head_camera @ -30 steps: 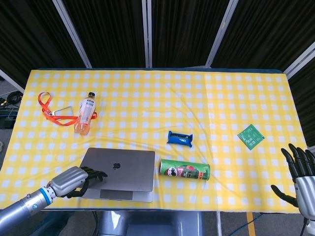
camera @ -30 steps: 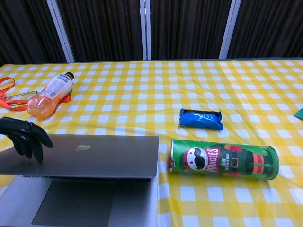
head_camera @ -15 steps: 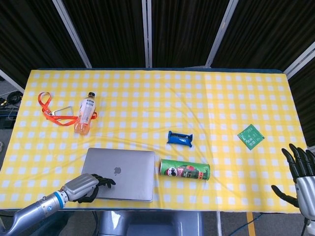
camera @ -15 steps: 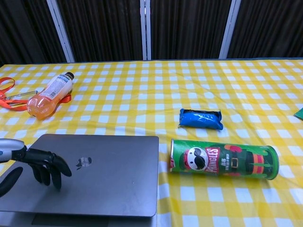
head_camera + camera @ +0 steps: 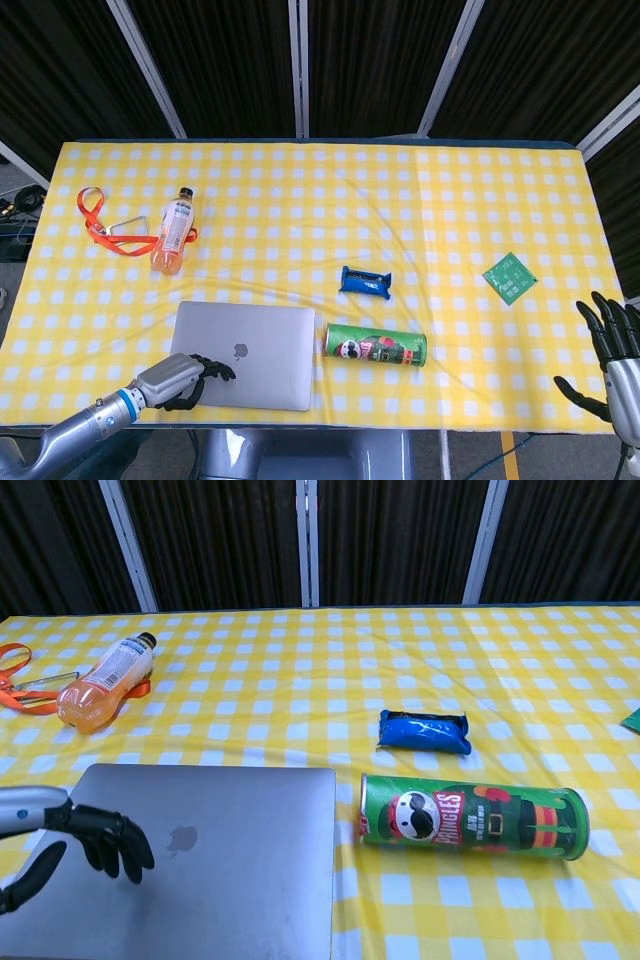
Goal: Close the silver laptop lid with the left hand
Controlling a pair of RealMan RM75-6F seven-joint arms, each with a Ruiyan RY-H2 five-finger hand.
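Observation:
The silver laptop [image 5: 262, 340] [image 5: 250, 860] lies flat on the yellow checked table near its front left edge, lid down on the base. My left hand [image 5: 185, 378] [image 5: 95, 838] rests on the lid's left front part, fingers curled and close together and pressing down, thumb apart toward the near edge. My right hand [image 5: 612, 352] hovers off the table's front right corner, fingers apart and holding nothing; the chest view does not show it.
A green chips can [image 5: 376, 347] [image 5: 472, 816] lies on its side just right of the laptop. A blue packet [image 5: 365, 281] [image 5: 424, 730] sits behind it. An orange drink bottle [image 5: 172, 231] [image 5: 102, 682] and orange lanyard [image 5: 105, 226] lie at back left. A green packet [image 5: 509, 277] lies at right.
The lid has come down from partly raised to flat on the base. My left hand followed it down and toward the front edge. The right hand has barely moved.

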